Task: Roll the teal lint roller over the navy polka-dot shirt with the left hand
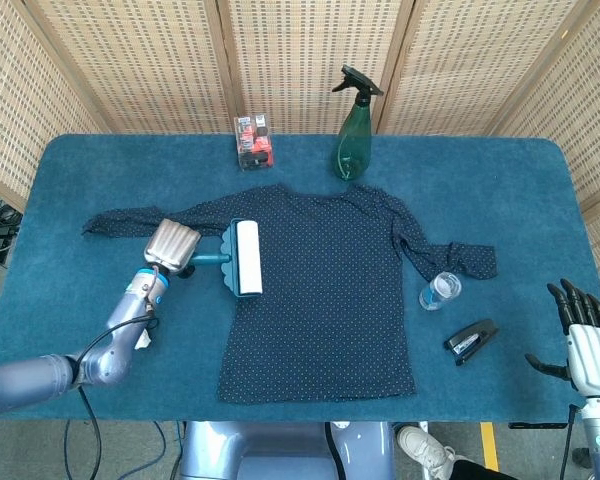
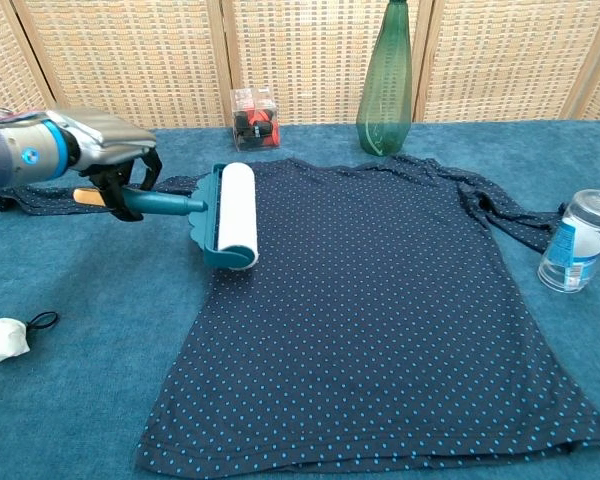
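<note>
Left hand (image 2: 105, 150) clamped on the roller (image 2: 220, 214) handle; drum just beyond it, above the shirt (image 2: 380, 300) edge. Should press evenly, drum flat, long straight strokes away from hand across the cloth without bunching it.
</note>
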You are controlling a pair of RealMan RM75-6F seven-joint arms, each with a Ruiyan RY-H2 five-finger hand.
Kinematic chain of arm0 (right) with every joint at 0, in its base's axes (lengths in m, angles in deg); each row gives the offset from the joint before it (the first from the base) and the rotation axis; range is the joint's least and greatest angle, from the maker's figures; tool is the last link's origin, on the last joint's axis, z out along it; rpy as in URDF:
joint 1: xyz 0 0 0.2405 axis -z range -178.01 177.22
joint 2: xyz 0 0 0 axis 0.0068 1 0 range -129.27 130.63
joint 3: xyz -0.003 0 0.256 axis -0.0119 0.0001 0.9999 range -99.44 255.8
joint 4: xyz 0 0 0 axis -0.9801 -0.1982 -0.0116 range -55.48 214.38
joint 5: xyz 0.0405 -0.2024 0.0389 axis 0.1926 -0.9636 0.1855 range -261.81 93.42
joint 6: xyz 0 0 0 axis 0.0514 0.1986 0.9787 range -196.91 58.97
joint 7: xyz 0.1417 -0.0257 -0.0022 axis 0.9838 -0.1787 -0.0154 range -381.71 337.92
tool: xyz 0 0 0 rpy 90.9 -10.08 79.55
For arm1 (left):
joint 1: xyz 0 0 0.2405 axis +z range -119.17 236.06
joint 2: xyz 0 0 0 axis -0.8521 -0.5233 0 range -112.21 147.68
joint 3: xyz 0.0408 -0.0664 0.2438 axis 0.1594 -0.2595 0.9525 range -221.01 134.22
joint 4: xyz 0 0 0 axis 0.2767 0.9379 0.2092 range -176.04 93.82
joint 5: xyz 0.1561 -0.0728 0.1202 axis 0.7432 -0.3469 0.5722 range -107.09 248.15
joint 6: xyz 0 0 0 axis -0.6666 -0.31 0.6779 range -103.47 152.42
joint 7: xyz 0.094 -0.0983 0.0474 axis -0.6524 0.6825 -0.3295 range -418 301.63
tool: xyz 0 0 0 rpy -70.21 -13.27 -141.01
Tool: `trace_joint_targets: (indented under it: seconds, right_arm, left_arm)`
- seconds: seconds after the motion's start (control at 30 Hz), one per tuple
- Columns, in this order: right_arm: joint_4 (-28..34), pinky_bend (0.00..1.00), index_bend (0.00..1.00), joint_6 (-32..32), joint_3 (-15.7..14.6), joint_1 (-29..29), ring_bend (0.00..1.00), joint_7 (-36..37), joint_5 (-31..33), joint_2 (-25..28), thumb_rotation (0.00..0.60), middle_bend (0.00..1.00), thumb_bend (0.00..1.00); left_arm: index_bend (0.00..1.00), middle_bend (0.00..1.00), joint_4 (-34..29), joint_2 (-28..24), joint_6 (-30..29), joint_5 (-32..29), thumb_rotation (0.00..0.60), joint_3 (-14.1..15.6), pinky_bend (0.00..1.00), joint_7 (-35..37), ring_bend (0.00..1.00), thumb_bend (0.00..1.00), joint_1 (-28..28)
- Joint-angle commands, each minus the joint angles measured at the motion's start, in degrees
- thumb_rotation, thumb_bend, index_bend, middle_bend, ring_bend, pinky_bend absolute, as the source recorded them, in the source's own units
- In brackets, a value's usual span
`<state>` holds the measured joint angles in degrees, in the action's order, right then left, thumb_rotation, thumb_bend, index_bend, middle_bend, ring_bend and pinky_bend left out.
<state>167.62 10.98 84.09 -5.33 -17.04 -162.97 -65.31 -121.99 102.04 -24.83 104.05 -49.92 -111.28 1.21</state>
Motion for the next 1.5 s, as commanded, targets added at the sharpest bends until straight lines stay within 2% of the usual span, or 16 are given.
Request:
trace_joint_targets:
  seconds: [0.03, 0.3, 0.47, 0.87, 1.1, 1.2, 1.5]
  right_arm:
    - [-0.24, 0.0, 0.0, -0.24, 0.06, -0.07, 0.0, 0.08, 0.24, -0.08, 0.6, 0.0, 0.04]
    - [-0.61, 0.0, 0.0, -0.57, 0.16, -0.15, 0.0, 0.22, 0.54, -0.16, 0.6, 0.0, 0.04]
    - [0.06, 0.0, 0.0, 0.42, -0.02, 0.05, 0.0, -0.02, -0.58, 0.12, 0.6, 0.0, 0.04]
    - [1.09, 0.0, 0.0, 1.2, -0.3, 0.28, 0.0, -0.58, -1.51, 0.55, 0.6, 0.0, 0.04]
    - [1.25, 0.0, 0.0, 1.07, -0.33, 0.33, 0.0, -0.08, -1.46, 0.87, 0.6, 0.0, 0.04]
    - [1.15, 0.0, 0.0, 0.6, -0.39, 0.23, 0.0, 0.36, -1.32, 0.98, 0.6, 0.0, 0.04]
    - [1.2, 0.0, 0.0, 0.71, -0.48, 0.3, 0.0, 0.61, -1.53, 1.15, 0.6, 0.0, 0.04]
  left_arm:
    - [0.84, 0.89, 0.51, 0.85, 0.32, -1.5, 0.6, 0.63, 0.66, -1.2, 0.75, 0.58, -1.28]
    - [0.84, 0.89, 1.02, 1.93, 0.27, -3.9, 0.6, 1.92, 0.66, -2.91, 0.75, 0.58, -3.61]
    - [0.84, 0.89, 1.93, 3.65, 0.32, -7.68, 0.6, 2.37, 0.66, -5.73, 0.75, 0.58, -6.39]
    - [0.84, 0.89, 3.81, 8.44, -0.45, -13.98, 0.6, 2.04, 0.66, -10.77, 0.75, 0.58, -12.12]
    - [0.84, 0.89, 6.53, 12.86, -0.73, -18.01, 0.6, 0.62, 0.66, -14.34, 0.75, 0.59, -16.78]
    - [0.84, 0.89, 9.27, 15.95, -0.59, -21.08, 0.6, -1.08, 0.66, -16.36, 0.75, 0.59, -19.84]
    - [0.84, 0.89, 13.59, 20.37, -0.81, -26.05, 0.6, -2.06, 0.66, -20.01, 0.75, 0.59, -23.44]
